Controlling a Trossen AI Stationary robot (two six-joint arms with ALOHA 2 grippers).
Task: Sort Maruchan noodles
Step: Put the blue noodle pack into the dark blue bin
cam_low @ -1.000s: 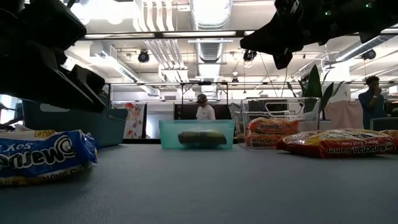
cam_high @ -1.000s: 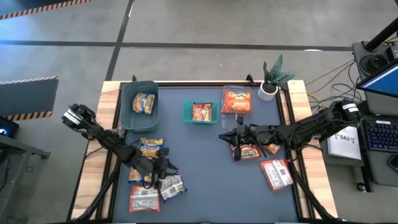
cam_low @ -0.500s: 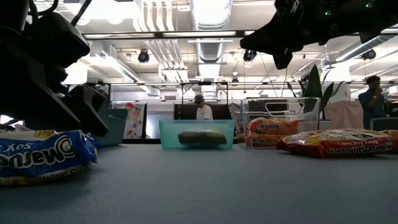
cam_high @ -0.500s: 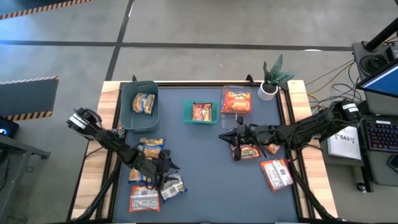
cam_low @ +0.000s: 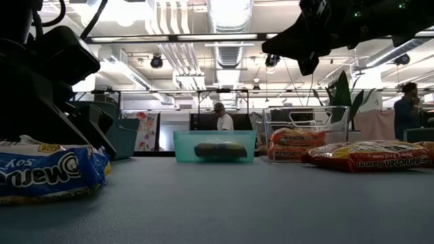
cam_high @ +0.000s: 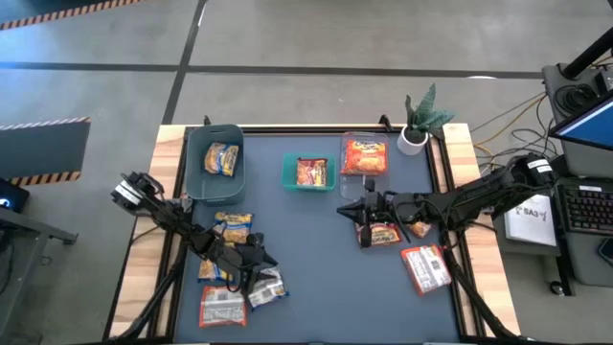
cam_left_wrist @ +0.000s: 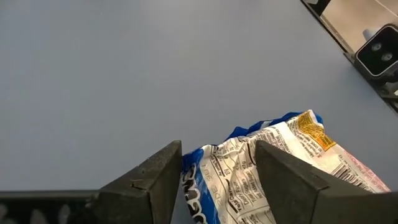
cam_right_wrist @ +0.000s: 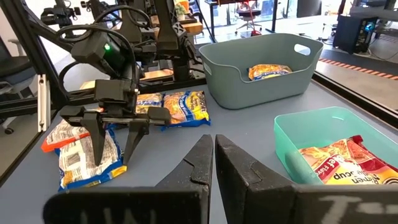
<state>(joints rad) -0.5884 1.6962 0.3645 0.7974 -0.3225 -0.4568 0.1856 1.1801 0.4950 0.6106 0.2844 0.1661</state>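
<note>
While my right gripper [cam_right_wrist: 214, 163] waits shut and empty, my left gripper [cam_left_wrist: 219, 180] stands open astride the blue-and-white packet [cam_left_wrist: 261, 165] directly beneath — nothing gripped yet — its length crossing my jaws.

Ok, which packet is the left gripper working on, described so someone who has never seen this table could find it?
Start at the large grey-blue plastic bin in the table's far left corner, then come toward the near edge, past the yellow packets. The open left gripper straddles a blue-and-white crinkled ramen packet. Its neighbour, the red-and-grey packet, lies flat.
</note>
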